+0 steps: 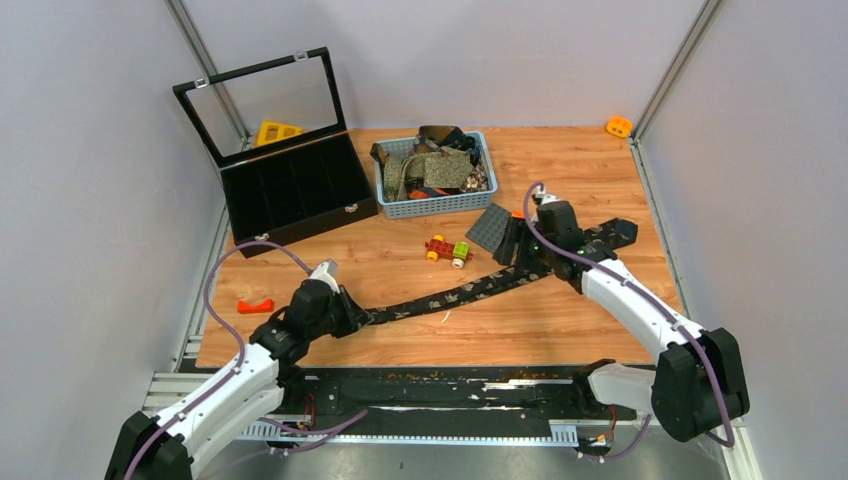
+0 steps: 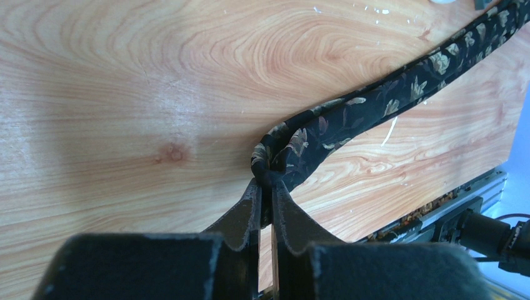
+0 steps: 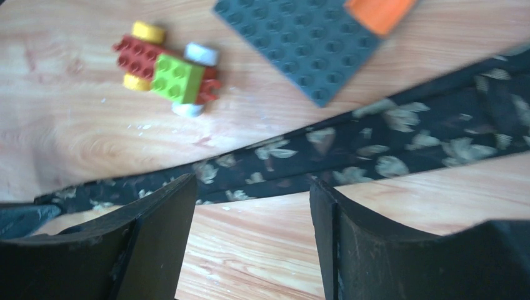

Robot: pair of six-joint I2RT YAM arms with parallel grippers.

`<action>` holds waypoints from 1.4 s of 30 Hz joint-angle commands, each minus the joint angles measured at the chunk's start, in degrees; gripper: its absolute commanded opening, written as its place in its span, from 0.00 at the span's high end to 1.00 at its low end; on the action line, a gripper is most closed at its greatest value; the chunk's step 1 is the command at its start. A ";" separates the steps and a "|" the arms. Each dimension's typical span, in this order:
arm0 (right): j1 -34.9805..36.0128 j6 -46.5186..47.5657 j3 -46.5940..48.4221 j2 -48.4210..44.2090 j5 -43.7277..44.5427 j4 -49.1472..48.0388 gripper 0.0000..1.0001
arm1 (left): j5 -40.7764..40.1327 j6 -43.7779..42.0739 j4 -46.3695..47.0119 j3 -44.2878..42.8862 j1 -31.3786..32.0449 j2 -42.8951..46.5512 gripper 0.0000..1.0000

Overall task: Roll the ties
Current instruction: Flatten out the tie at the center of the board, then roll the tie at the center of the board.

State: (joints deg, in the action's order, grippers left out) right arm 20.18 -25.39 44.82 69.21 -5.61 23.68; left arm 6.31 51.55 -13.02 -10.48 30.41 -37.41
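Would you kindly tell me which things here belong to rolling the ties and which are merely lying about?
For the job: black floral tie laid across the table, its end pinched by the left gripper; right gripper, open over it; more ties in the blue basket.
Lying about: toy brick car; grey studded plate; black display box; red piece; orange brick.

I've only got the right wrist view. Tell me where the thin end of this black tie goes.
Observer: Into the left gripper, which is shut on the black tie at its narrow end.
Operator: Now the other end.
Observer: Its wide end lies on the table past the right gripper, near the right edge.
Operator: Report the remaining ties.
Observer: The other ties are heaped in the blue basket at the back, beside the open black box.
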 commanded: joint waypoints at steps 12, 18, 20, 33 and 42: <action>26.45 -0.75 2.89 7.75 -4.10 -17.11 0.38 | -5.23 5.25 -6.65 -2.01 0.17 2.86 1.00; 32.98 -3.15 5.18 15.19 -7.57 -23.08 0.42 | -6.20 5.76 -9.55 -2.26 0.16 5.22 1.00; 34.91 -3.82 6.40 17.84 -8.45 -25.61 0.46 | -6.21 5.79 -10.34 -2.34 0.17 5.85 1.00; 41.12 -5.72 12.91 29.81 -10.73 -29.35 0.84 | -6.15 6.28 -15.24 -2.98 0.18 10.17 1.00; 41.71 -5.80 17.10 36.05 -10.74 -29.75 0.91 | -7.62 6.24 -16.54 -3.52 0.17 10.68 1.00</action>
State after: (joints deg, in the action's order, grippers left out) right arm 61.49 -30.52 58.13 102.74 -15.81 -3.01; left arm -0.12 57.19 -29.12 -11.73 30.41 -27.20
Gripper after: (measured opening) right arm 0.107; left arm 0.105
